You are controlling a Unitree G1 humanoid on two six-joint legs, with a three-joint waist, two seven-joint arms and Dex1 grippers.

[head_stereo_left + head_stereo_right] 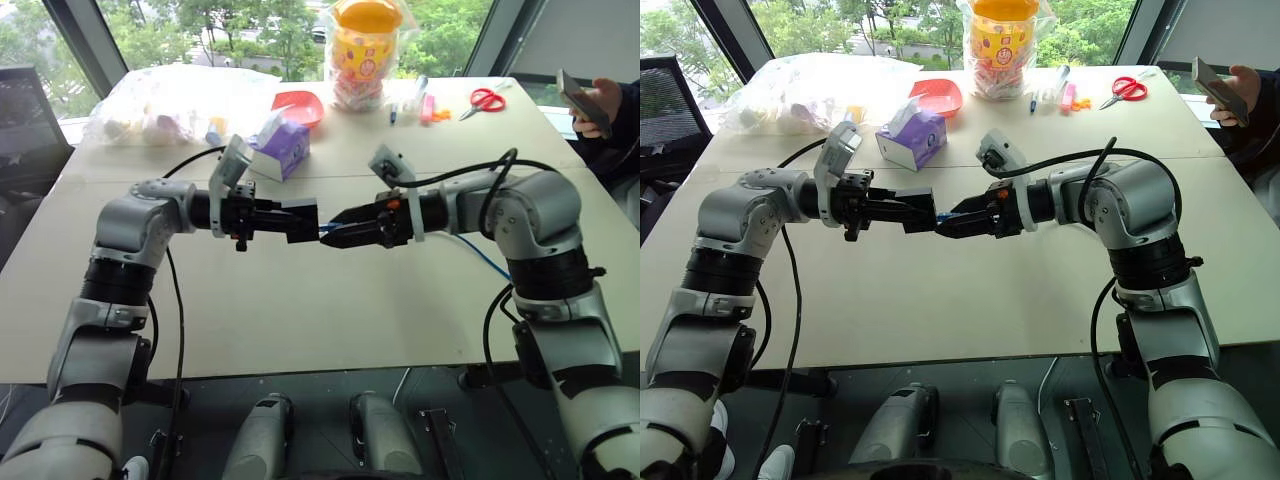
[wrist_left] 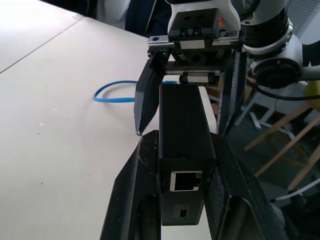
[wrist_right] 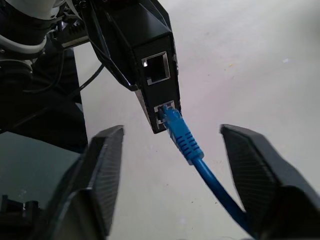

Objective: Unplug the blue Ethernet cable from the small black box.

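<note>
Above the tabletop [image 1: 300, 310], mid-air between the arms, the left gripper [image 1: 300, 221] has its fingers clamped tight on the small black box [image 2: 184, 125]. So the holding part is done. The blue Ethernet cable [image 3: 186, 142] is still plugged into the box's lower port though. The right gripper [image 3: 172, 175] has its fingers spread either side of the plug, gripping nothing yet. Pinch and pull are still left, I'd say.

one cable [image 3: 182, 140], one box [image 3: 150, 60]
</note>
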